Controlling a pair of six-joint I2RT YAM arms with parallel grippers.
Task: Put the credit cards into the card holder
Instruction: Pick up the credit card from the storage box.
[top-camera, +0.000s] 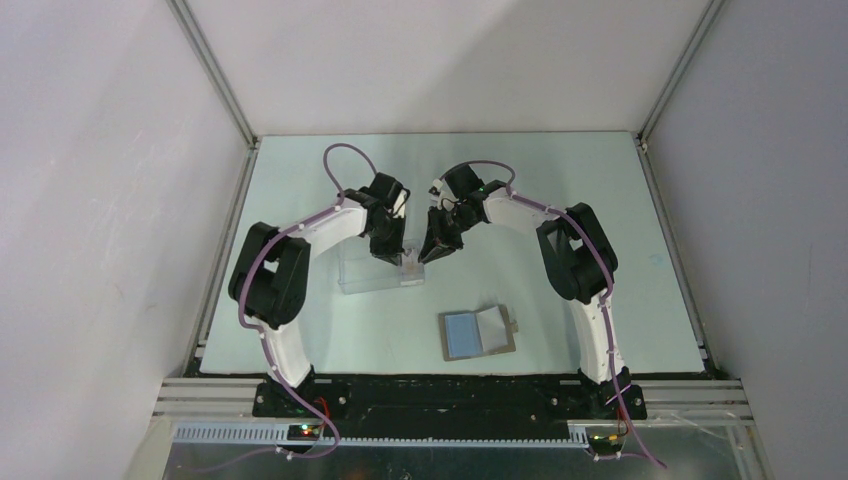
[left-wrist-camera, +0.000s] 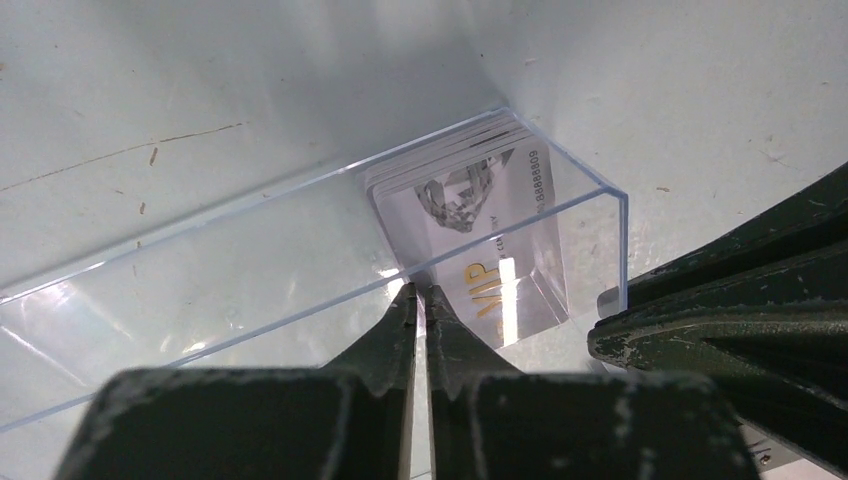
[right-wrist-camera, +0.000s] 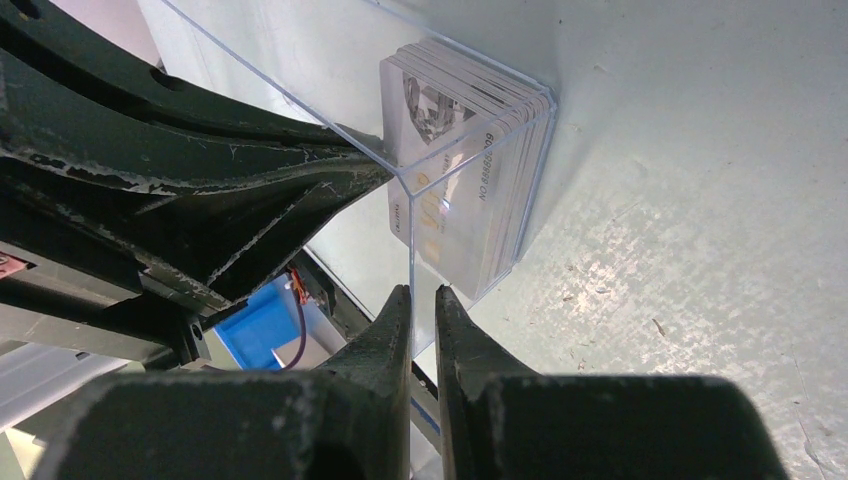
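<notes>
A stack of pale credit cards (left-wrist-camera: 470, 215) stands on edge at the right end of a clear plastic box (left-wrist-camera: 250, 260), also visible in the right wrist view as credit cards (right-wrist-camera: 460, 150). My left gripper (left-wrist-camera: 420, 292) is shut on nothing, just outside the box's clear wall by the front card, the one with gold "VIP" print. My right gripper (right-wrist-camera: 422, 292) is shut on the box's end wall (right-wrist-camera: 412, 230), which runs down between its fingers. From above, the left gripper (top-camera: 403, 262) and right gripper (top-camera: 428, 258) meet over the box (top-camera: 365, 272). The card holder (top-camera: 478, 333) lies open, blue lining up.
The card holder lies near the table's front edge, between the two arm bases and apart from the box. The right gripper's dark fingers (left-wrist-camera: 720, 320) crowd the right of the left wrist view. White walls enclose the pale table (top-camera: 600, 220) on three sides.
</notes>
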